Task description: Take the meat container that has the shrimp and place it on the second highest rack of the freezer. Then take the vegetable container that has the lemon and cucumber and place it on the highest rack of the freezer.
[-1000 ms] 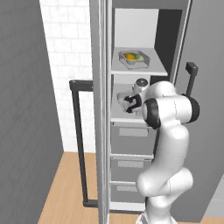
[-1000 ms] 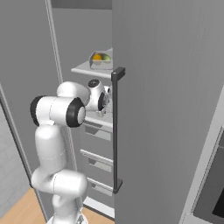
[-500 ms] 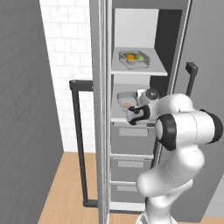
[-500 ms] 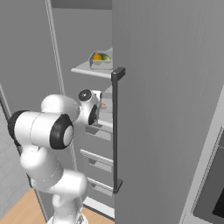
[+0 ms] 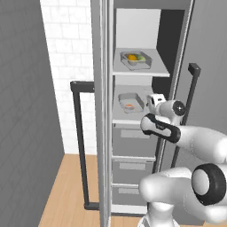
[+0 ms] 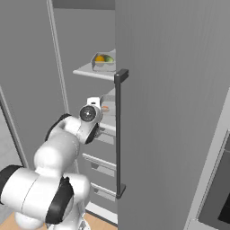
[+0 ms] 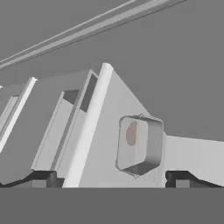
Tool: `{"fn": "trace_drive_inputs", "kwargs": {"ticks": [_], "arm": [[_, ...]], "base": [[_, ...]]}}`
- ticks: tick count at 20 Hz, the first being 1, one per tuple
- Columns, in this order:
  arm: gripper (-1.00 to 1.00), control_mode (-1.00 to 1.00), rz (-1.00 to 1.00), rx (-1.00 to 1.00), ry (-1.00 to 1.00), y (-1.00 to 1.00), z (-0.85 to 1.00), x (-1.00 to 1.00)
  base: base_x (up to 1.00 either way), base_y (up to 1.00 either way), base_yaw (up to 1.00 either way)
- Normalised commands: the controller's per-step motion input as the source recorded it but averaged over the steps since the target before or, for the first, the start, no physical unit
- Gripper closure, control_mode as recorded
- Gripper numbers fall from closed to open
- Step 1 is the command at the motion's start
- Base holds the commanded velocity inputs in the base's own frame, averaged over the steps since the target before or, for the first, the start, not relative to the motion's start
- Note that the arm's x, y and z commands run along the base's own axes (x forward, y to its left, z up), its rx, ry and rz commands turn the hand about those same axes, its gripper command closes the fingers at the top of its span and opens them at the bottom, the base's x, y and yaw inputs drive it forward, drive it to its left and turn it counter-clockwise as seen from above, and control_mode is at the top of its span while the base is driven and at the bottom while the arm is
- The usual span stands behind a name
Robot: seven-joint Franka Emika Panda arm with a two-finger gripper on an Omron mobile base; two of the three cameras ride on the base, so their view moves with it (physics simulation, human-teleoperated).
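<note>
The freezer (image 5: pixel 133 26) stands open. On its highest rack (image 5: pixel 148 71) sits the vegetable container (image 5: pixel 135 60) holding the lemon (image 5: pixel 131 57) and the cucumber (image 5: pixel 141 57); the right base view shows this container (image 6: pixel 103 61) too. One shelf down, the meat container (image 5: pixel 130 102) with the shrimp (image 5: pixel 129 106) rests flat on the second rack (image 5: pixel 128 119). My gripper (image 7: pixel 111 178) is open and empty, its fingertips (image 7: pixel 43 178) wide apart. In the rolled hand view the meat container (image 7: pixel 139 144) and its shrimp (image 7: pixel 131 134) lie just beyond the tips, untouched.
Grey drawers (image 5: pixel 133 133) fill the freezer below the shelves. An open door with a dark bar handle (image 5: pixel 80 142) hangs at the left. The closed grey door (image 6: pixel 175 112) and its handle (image 6: pixel 119 134) stand close on my right. A black oven (image 6: pixel 220 193) shows at far right.
My hand has drawn back from the second rack and its jaws have spread wider. The elbow swung down to the right. The meat container stays on the shelf.
</note>
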Motion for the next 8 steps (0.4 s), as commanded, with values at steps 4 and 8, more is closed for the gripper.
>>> {"fn": "trace_drive_inputs", "kwargs": {"ticks": [4, 8], "arm": [[-1.00, -1.00, 0.08, 0.00, 0.00, 0.01, 0.54, -0.19], [-1.00, -1.00, 0.07, -0.05, 0.00, 0.16, 0.58, -0.02]], "base": [[0.00, 0.00, 0.00], [0.00, 0.00, 0.00]]}}
